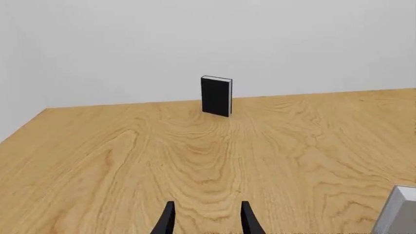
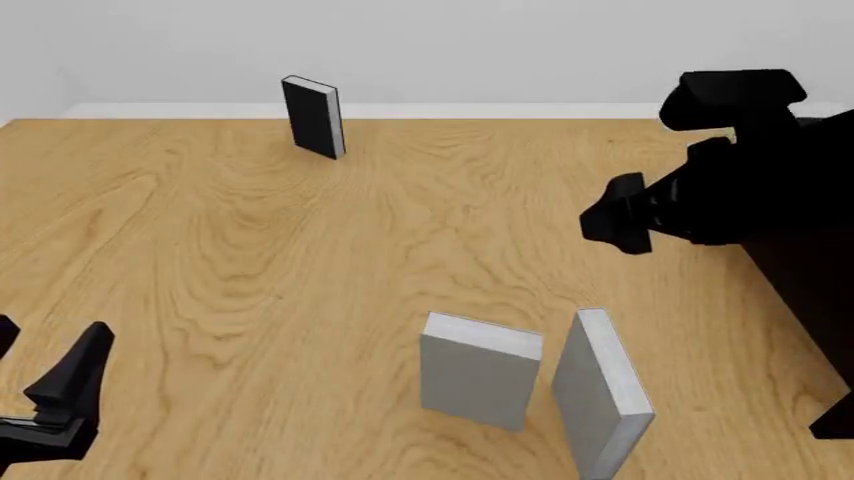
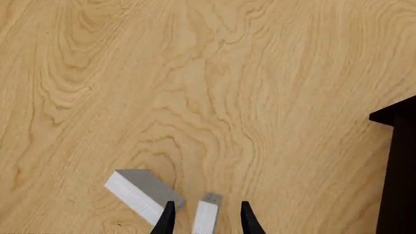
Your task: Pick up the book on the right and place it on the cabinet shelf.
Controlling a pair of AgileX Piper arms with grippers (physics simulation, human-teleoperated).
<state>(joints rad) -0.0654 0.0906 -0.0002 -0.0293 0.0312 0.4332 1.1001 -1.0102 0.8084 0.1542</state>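
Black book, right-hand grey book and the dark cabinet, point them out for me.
black book (image 2: 310,116), front view, its cover
right-hand grey book (image 2: 603,398), front view, its cover
dark cabinet (image 3: 398,170), right wrist view, its side

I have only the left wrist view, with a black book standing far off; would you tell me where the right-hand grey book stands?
Observer: The book stands on end at the table's near side, just right of a second grey book.
Operator: Is anything over it?
Observer: The right end effector hangs open well above it, pointing down.
Operator: And the cabinet?
Observer: The cabinet shelf stands at the table's right side, right of the book.
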